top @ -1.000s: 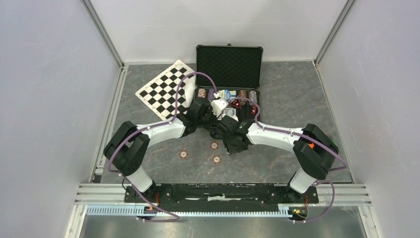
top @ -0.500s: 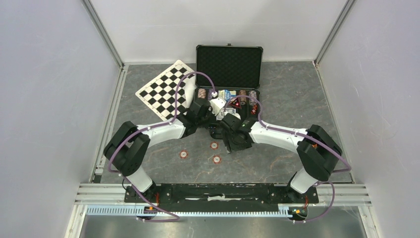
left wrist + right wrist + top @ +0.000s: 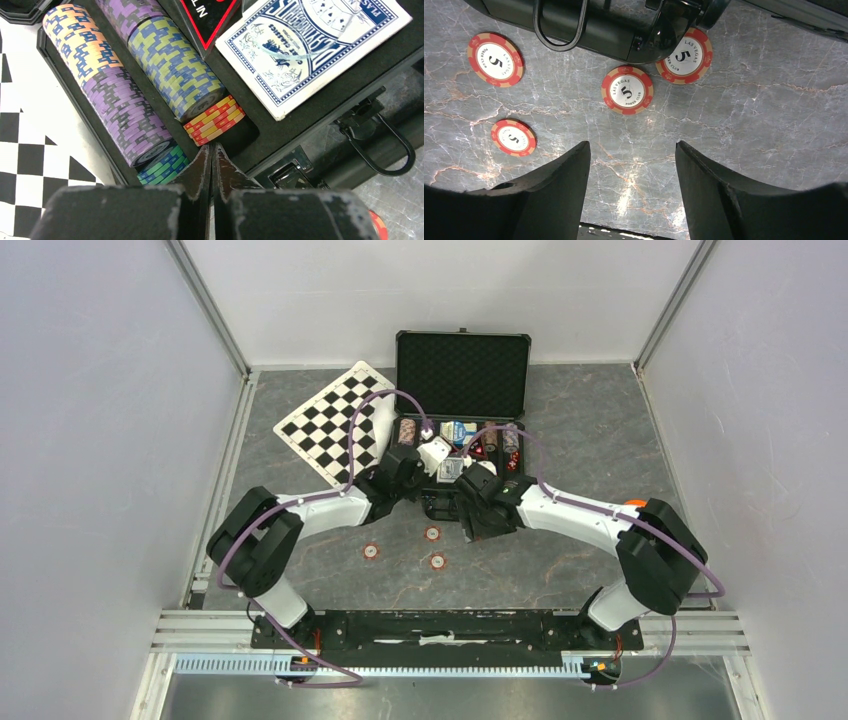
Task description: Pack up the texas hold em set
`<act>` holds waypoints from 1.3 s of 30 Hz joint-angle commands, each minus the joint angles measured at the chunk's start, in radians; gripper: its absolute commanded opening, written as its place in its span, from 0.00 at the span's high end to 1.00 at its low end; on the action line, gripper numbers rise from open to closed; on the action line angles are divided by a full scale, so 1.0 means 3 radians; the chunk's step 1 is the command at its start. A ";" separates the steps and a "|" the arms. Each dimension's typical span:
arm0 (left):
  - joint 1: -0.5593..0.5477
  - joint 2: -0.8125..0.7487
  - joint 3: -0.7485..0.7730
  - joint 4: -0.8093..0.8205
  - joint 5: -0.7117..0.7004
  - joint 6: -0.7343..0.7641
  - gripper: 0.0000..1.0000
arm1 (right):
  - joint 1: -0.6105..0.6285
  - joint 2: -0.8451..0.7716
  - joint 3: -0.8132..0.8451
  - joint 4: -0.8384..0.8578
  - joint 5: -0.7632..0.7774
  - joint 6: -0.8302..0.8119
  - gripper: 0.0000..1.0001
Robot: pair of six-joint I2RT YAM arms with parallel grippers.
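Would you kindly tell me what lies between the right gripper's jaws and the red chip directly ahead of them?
Only bare marbled table; in the right wrist view nothing sits between the right gripper and that red chip.

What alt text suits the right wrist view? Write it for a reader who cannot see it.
The right tool, open, hangs over a grey marbled table where four red poker chips marked 5 lie loose. Along the top runs the black case with its handle, its edge partly covering one chip.
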 commanded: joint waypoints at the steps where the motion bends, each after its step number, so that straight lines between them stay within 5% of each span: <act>1: 0.0032 -0.0164 -0.0082 0.0284 0.0149 -0.0094 0.95 | 0.0000 -0.0043 -0.0016 0.0060 0.0064 -0.0048 0.32; 18: 0.0142 -0.0202 -0.0186 0.0694 0.0338 -0.0259 0.94 | -0.0178 -0.0026 -0.0090 0.0082 0.0123 -0.0169 0.33; 39: 0.0186 -0.0445 -0.0256 0.0514 0.0495 -0.0294 0.94 | -0.0306 0.0196 0.0120 0.0169 0.0001 -0.0333 0.32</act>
